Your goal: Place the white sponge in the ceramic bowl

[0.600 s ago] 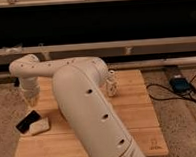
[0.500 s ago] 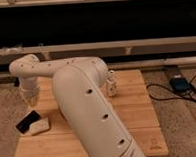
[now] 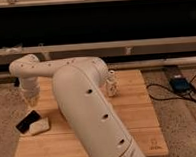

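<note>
**Operator:** Report the gripper point(image 3: 30, 99).

**Technician:** It is at the left of the frame, at the end of the white arm point(image 3: 85, 106), pointing down over the left part of the wooden table point(image 3: 139, 118). Whether it is spread or pressed together cannot be told from this view. It is not holding the task item.

**Operator:** Locate the task items.

**Technician:** The white sponge point(image 3: 39, 127) lies flat on the table at lower left, below the gripper in the frame and apart from it. It sits right against the black phone point(image 3: 27, 121) (touching or just beside; this cannot be resolved). The ceramic bowl is not visible. The arm covers the middle of the table, and the bowl may stand behind it.

**Operator:** List the fault conditions from here.

**Technician:** These are assessments, not observations.

1. Wrong pick. The phone adjoins the sponge, so a descent offset toward the upper left would likely land on the phone or catch both items.
2. Lost grasp. The sponge is probably soft, so a hold on one edge only may let it squeeze out during the lift.
3. Collision. A small white bottle point(image 3: 111, 85) stands right of the arm at mid-frame, and a low sweep across the table could topple it.
4. Missed release. The bowl's position is unconfirmed, so confirm it before transfer or the sponge may drop on the rim or on the table.
</note>
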